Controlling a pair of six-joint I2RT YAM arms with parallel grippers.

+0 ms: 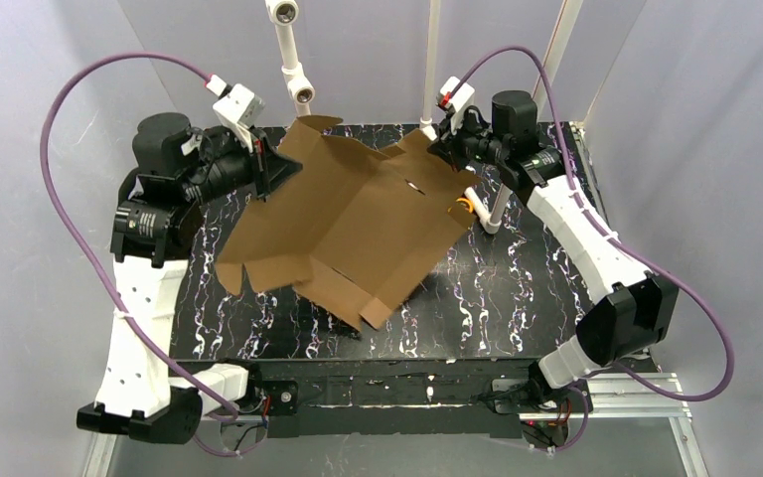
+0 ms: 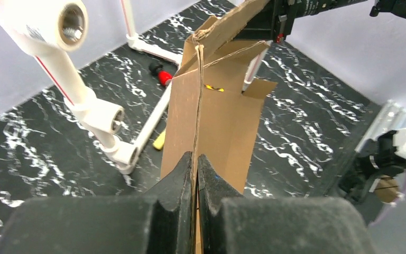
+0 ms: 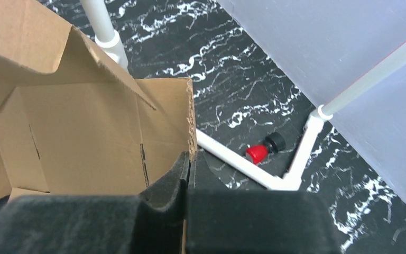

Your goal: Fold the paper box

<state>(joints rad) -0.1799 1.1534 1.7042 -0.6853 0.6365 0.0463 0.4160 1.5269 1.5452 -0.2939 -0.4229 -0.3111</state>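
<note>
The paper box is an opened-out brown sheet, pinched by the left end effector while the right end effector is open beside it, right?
Not quite. The right end effector is not open: the right wrist view shows it shut on an edge of the paper box. The left end effector does pinch the opened-out brown sheet.

1 paper box (image 1: 348, 219), 2 arms (image 1: 144, 288) (image 1: 586, 238), 1 red-capped obj (image 3: 256, 152), 2 yellow objs (image 2: 159, 140), 1 pipe frame (image 2: 92, 108).

No legible text anywhere. Paper box (image 1: 348, 224) unprinted; white lettering on right arm housing (image 2: 322, 6) too blurred to read.
</note>
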